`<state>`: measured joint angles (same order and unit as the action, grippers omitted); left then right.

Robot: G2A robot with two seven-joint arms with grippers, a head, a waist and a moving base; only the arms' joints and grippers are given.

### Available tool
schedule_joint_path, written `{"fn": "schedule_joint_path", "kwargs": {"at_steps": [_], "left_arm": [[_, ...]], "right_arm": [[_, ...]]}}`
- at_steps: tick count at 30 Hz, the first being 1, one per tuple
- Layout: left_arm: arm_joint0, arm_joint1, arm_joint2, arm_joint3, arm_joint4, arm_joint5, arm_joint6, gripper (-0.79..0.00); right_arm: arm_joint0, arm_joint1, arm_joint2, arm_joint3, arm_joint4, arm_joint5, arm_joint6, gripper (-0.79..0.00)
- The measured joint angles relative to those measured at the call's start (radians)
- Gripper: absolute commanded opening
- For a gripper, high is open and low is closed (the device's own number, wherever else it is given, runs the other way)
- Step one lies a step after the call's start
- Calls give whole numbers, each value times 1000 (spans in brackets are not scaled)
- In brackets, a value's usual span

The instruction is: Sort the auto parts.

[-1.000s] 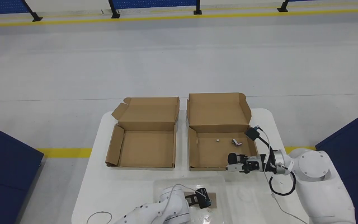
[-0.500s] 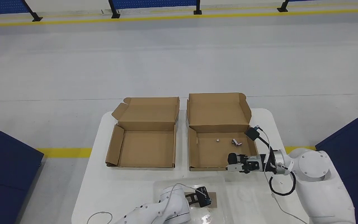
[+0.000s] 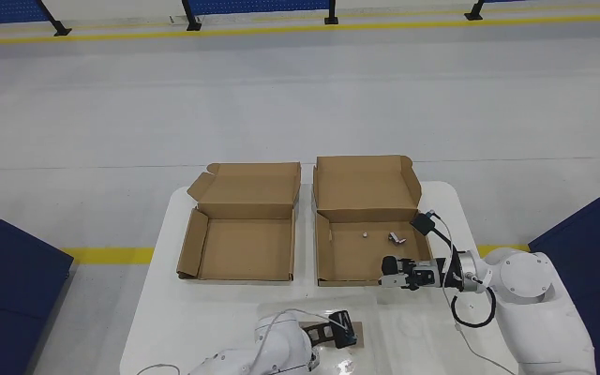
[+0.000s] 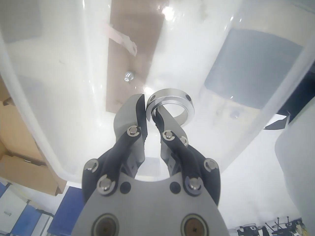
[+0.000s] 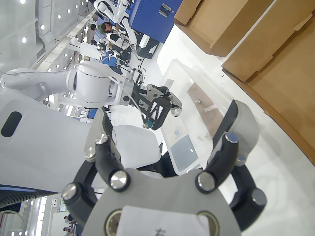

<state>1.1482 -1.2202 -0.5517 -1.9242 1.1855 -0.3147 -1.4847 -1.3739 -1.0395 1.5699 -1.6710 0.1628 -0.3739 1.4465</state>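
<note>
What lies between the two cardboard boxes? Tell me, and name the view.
A narrow strip of bare white table separates the left box from the right box; nothing rests on it. The top view shows this.

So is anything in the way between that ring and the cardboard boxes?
Only walls: the left gripper holds the ring at the clear bin, so the bin's rim and the front walls of the boxes lie between. No loose object does.

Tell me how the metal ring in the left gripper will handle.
The metal ring looks thick-walled, so probably rigid and heavy for its size. Its polished surface may slip, as the left gripper pinches one wall. Round, it could roll.
</note>
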Motion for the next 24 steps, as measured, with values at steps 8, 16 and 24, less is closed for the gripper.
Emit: {"fn": "schedule_joint_path", "kwargs": {"at_steps": [8,16,24], "left_arm": [[10,19,-31,-52,-1,-39,18,-785],[33,31,-86,-56,-30,-60,128,-785],[163,109,-325,-122,-135,-403,482,-785]], "right_arm": [[0,0,0,0,0,0,0,0],[0,0,0,0,0,0,0,0],[0,0,0,0,0,0,0,0]]}}
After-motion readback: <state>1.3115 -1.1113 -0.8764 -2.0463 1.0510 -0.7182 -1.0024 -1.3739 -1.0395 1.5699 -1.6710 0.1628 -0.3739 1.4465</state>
